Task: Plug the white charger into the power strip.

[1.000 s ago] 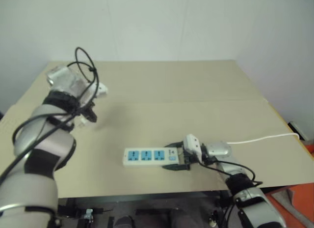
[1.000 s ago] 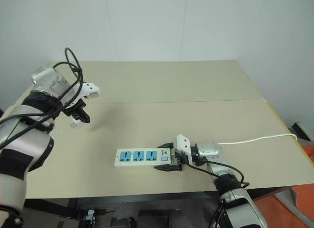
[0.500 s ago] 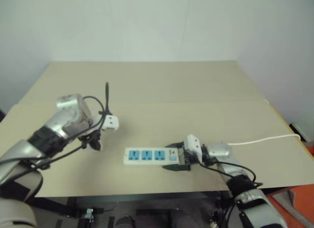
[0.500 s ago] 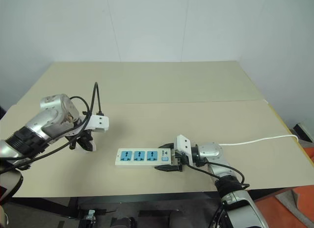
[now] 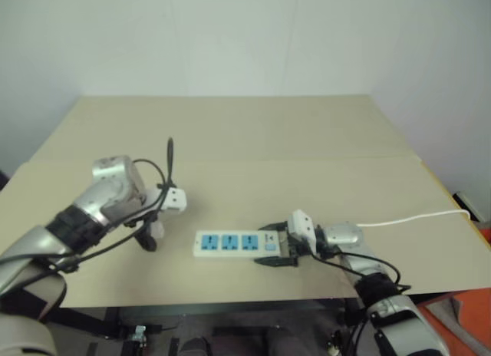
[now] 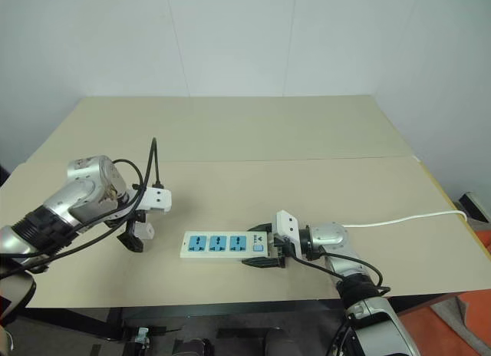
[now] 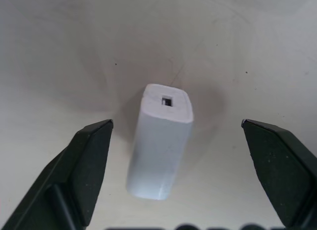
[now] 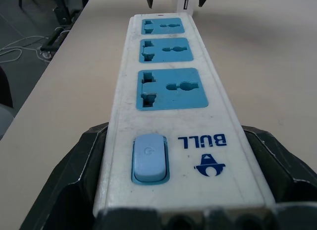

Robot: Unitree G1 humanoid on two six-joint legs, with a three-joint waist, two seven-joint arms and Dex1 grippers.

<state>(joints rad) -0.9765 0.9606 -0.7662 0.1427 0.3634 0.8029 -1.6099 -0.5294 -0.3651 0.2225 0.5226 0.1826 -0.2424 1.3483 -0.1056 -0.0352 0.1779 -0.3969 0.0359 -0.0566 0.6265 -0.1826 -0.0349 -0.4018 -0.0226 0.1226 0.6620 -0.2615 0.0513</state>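
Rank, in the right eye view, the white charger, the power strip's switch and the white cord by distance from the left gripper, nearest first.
1. White charger: on the table between the open fingers of the left gripper.
2. Switch: at the power strip's end held by the right gripper.
3. White cord: far right.

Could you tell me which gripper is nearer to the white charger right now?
Left. The left gripper straddles the white charger, jaws open; the right gripper holds the power strip.
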